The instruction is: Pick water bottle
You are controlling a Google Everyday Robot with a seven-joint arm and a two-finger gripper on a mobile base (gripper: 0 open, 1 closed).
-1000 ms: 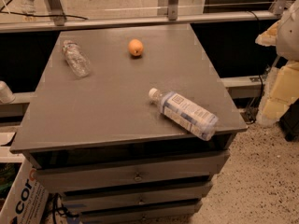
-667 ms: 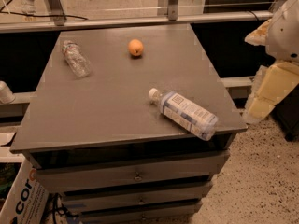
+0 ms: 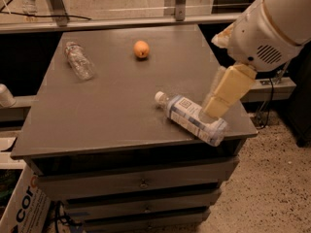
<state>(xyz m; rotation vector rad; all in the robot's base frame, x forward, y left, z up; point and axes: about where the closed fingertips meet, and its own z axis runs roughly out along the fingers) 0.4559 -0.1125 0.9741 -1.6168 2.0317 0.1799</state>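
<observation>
The water bottle [image 3: 79,60] is small, clear and crinkled. It lies on its side at the far left of the grey table top [image 3: 112,101]. My gripper [image 3: 214,108] hangs from the white arm [image 3: 267,28] on the right, over the table's right front corner. It is just above the bottom end of the bigger labelled bottle [image 3: 192,118] and far from the water bottle. It holds nothing that I can see.
The bigger bottle with the white-and-blue label and white cap lies on its side near the right front edge. An orange fruit [image 3: 141,48] sits at the back centre. Drawers [image 3: 141,183] are below the top. A cardboard box [image 3: 19,208] stands on the floor at the left.
The arm has swung in from the right edge of the view, and the gripper now hangs over the table's right front corner. The bottles and the fruit have not moved.
</observation>
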